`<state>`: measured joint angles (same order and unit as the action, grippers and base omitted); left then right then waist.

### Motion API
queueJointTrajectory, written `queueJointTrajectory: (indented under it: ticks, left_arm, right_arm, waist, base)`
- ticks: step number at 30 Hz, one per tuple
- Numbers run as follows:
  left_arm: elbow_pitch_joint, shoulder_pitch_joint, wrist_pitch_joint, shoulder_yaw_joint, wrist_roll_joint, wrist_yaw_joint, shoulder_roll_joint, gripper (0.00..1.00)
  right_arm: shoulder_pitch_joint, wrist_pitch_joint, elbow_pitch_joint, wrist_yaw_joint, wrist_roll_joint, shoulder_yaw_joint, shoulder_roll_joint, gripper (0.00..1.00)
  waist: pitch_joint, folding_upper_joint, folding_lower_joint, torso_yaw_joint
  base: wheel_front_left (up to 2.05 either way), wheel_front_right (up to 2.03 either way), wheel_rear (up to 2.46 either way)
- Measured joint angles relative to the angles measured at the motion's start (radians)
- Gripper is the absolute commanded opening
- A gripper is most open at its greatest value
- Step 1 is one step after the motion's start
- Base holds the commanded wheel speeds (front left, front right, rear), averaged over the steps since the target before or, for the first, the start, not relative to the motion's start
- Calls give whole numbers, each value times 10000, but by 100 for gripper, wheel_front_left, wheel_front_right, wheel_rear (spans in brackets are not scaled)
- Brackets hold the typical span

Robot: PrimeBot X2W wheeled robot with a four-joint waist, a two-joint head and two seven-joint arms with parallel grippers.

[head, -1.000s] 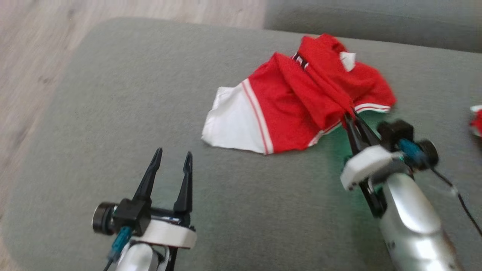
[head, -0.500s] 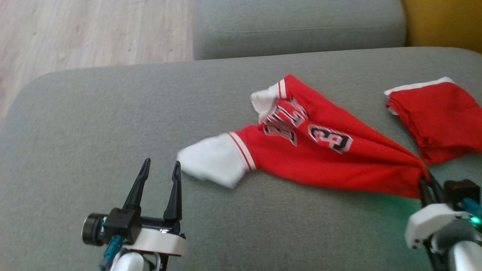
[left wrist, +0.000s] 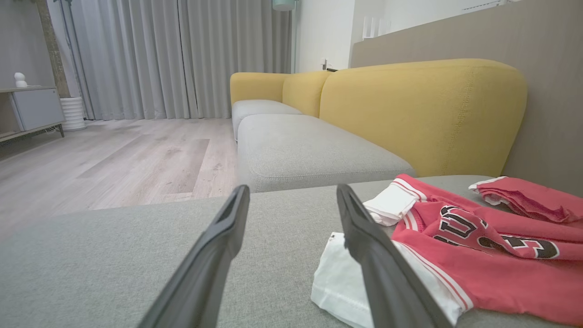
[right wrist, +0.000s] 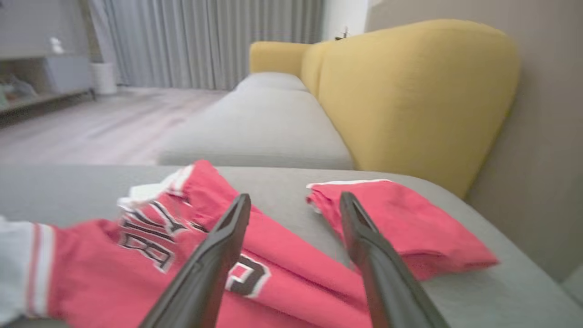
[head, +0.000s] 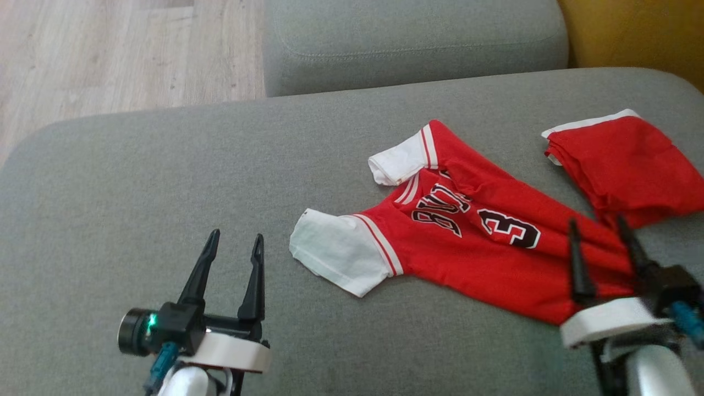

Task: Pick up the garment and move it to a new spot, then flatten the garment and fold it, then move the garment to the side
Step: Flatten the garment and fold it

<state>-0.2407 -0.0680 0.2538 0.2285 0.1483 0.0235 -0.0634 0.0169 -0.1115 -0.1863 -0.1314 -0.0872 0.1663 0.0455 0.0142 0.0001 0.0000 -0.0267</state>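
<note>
Garment [head: 467,253]: red jersey, numeral 3 | left tool [head: 235,236] spread wide; right tool [head: 597,221] spread wide, empty

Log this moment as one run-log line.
jersey: crumpled on grey cushion | left gripper: open, empty | right gripper: open over jersey | red folded garment: nearby

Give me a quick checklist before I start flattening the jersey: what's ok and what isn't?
1. Right gripper open, nothing clamped: ok; its fingers stand apart over the jersey's hem end.
2. Left gripper open and off the cloth: ok; it sits beside the nearer white sleeve, apart from it.
3. Jersey lying flat: not ok; creases run across the body and the lettering.
4. Jersey apart from the folded red garment: cannot tell; the right gripper's fingers hide where they come close.
5. Bare cushion for spreading: ok, to the jersey's left.
</note>
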Motion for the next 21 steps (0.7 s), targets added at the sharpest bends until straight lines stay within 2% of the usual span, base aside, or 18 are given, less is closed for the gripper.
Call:
queueJointTrajectory:
  ticks: [4, 7, 10, 16, 21]
  left_arm:
    - [-8, -156, 0, -12, -88, 44, 8, 100]
    - [-132, -373, 0, 10, -88, 138, 23, 100]
    - [-763, -998, -86, 226, -157, 431, 33, 100]
    - [-2282, -2149, -1522, 1043, 109, 922, -6, 100]
    - [-3267, -2968, -2107, 1348, 487, 1003, -67, 100]
  right_arm:
    - [-44, -874, 230, 0, 1243, -1323, -33, 100]
    - [-92, -1007, 178, 0, 1461, -1530, -29, 100]
    - [-48, -1104, 165, 0, 1522, -1582, -29, 100]
    - [321, -1187, 59, 0, 1680, -1670, -27, 100]
    - [546, -1275, -92, 0, 1728, -1829, -25, 100]
  waist:
    - [217, 0, 0, 17]
    - [434, 0, 1, 38]
    - [775, 0, 1, 46]
    - [1258, 0, 2, -99]
    - [1557, 0, 2, -367]
  base:
    - [0, 0, 0]
    - [0, 0, 0]
    - [0, 0, 0]
    - [0, 0, 0]
    - [0, 0, 0]
